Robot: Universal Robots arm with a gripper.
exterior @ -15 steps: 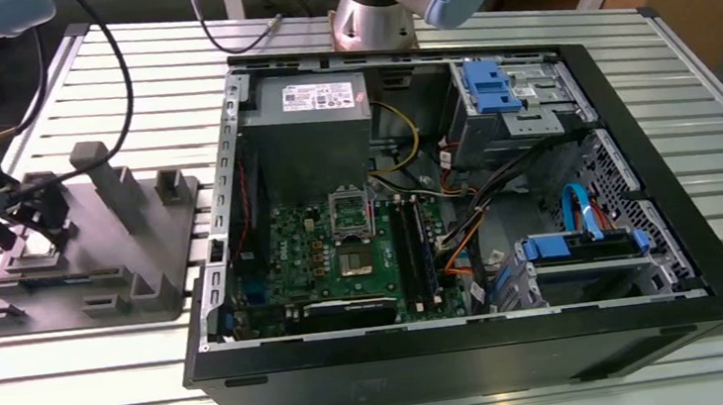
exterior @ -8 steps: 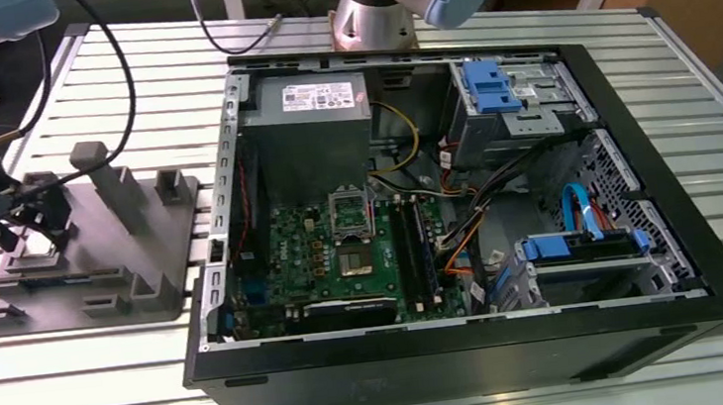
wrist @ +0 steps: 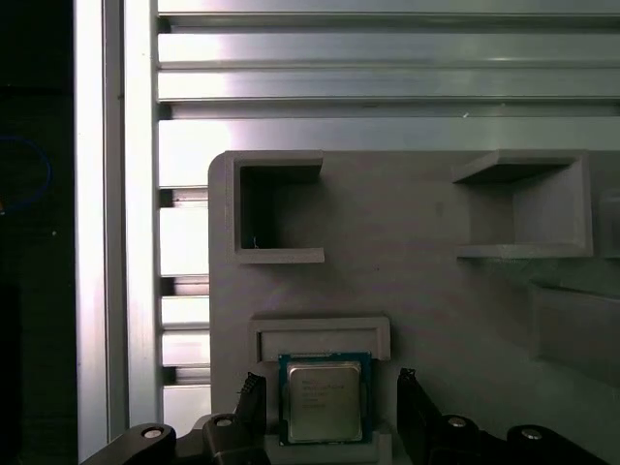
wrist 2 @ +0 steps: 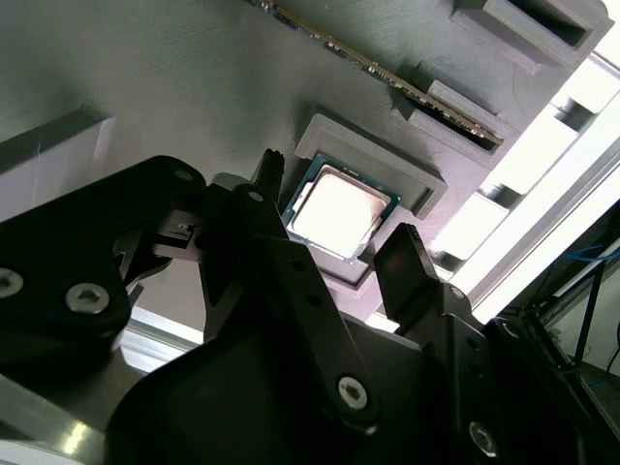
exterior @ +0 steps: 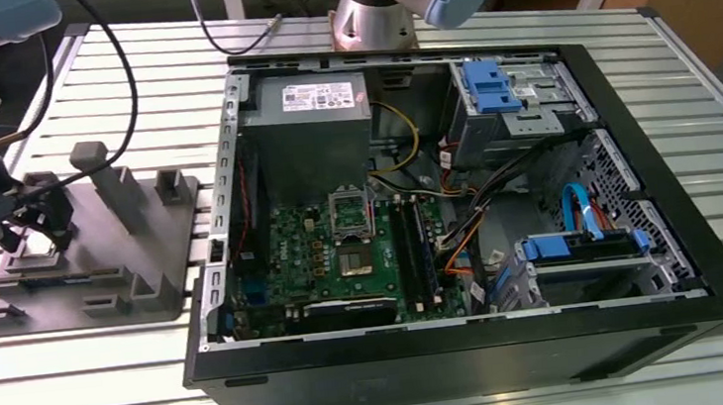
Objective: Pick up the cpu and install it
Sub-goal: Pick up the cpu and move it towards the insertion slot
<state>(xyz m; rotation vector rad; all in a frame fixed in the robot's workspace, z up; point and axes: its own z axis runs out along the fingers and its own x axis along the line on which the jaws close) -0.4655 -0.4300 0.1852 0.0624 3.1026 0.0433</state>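
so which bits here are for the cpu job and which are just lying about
For the job: cpu, sitting in the grey fixture; open claw straddling it; motherboard socket.
Lying about: power supply, blue drive cages, slatted table.

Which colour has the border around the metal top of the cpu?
Green. The border of the cpu shows best in the first wrist view.

At the exterior view's left, your pincer [exterior: 30, 226] pointed downward, its two fingers [wrist 2: 402, 262] spread wide apart.
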